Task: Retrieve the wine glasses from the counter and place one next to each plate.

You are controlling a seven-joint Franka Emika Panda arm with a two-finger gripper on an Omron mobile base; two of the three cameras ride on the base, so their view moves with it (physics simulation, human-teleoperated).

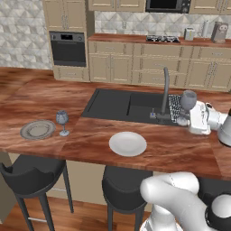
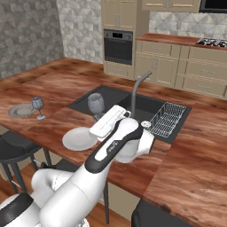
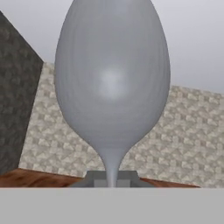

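My gripper (image 1: 184, 116) is shut on the stem of one wine glass (image 1: 188, 100), holding it upright above the right side of the sink, behind the white plate (image 1: 127, 143). In the hand view the glass's bowl (image 3: 111, 78) looms large, with the gripper (image 3: 112, 178) pinching the stem at the bottom. From the right base view the held glass (image 2: 95, 104) rises from the gripper (image 2: 98, 117), above the white plate (image 2: 79, 138). A second wine glass (image 1: 62, 119) stands on the counter (image 1: 171, 151) just right of the grey plate (image 1: 37, 130).
A dark sink (image 1: 113, 106) with a tall faucet (image 1: 165, 90) and a wire dish rack (image 2: 167, 119) is set into the counter. Three black stools (image 1: 31, 173) stand below the front edge. Cabinets and an oven (image 1: 67, 48) line the far wall.
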